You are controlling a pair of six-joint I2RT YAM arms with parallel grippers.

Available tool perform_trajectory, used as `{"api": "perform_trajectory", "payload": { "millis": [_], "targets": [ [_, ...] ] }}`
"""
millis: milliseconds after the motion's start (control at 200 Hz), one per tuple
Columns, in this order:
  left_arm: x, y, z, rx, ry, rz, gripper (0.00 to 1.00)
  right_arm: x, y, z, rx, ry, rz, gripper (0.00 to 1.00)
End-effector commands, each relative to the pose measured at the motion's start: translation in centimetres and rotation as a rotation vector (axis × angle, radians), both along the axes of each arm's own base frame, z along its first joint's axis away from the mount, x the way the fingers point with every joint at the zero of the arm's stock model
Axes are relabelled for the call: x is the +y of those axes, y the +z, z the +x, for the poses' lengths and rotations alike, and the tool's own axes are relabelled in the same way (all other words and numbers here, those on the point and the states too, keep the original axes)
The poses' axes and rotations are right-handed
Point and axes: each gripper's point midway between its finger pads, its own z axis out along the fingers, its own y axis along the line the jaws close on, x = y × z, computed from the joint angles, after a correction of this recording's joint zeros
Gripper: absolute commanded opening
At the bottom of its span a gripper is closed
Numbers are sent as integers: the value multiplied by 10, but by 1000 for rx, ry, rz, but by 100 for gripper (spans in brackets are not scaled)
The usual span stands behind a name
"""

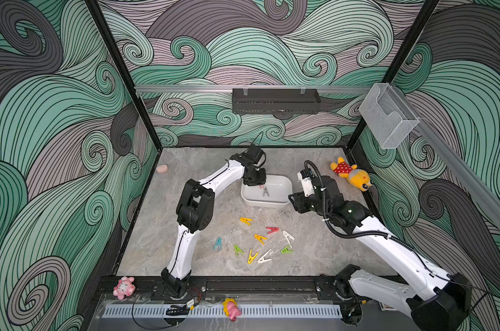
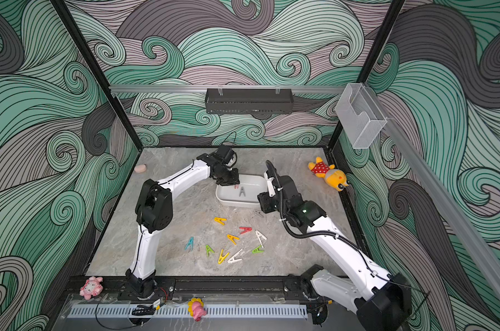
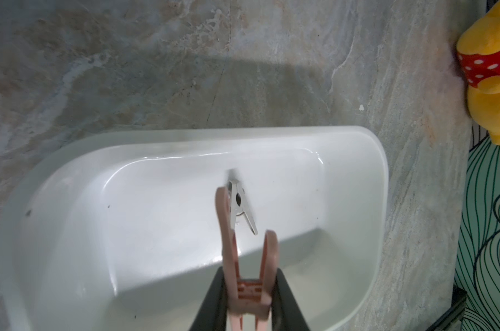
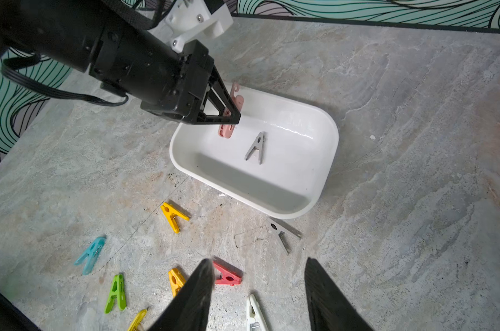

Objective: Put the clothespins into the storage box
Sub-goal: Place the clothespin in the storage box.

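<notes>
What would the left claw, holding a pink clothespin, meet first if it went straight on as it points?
Probably the grey clothespin lying in the storage box: the left claw, shut on the pink clothespin, points at it. Depth is unclear, so it might reach the box floor beside it.

bright, even light from overhead fills both top views; shadows on the bench point(image 1: 157, 229) are faint and soft-edged. these wide views bend at the edges: the black frame posts point(image 1: 123, 71) lean outward and the wall pattern stretches in the corners. in the left wrist view a broad, soft shadow lies on the bench along one long side of the storage box point(image 3: 366, 172), and a grey shadow covers part of its floor. thin white glare lines run along its glossy inner wall. the pink clothespin point(image 3: 228, 243) close to the lens is soft, its nearest end smeared. in the right wrist view the fingers point(image 4: 191, 298) of the right gripper point(image 4: 258, 262) are dark and out of focus.
</notes>
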Motion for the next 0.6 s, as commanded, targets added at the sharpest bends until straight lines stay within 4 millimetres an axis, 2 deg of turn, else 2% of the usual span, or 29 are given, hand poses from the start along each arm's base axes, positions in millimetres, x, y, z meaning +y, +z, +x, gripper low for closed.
{"api": "perform_trajectory", "payload": {
  "millis": [0, 205, 375, 595],
  "targets": [
    [-1, -7, 11, -1, 16, -9, 22, -3, -1, -4, 12, -11, 1, 53],
    [1, -26, 17, -3, 22, 23, 22, 2, -8, -5, 38, 0, 14, 53],
    [1, -41, 14, 35, 12, 41, 23, 2, -11, -4, 44, -1, 11, 53],
    [0, -37, 17, 21, 12, 36, 29, 4, -11, -1, 46, 0, 12, 54]
  ]
}}
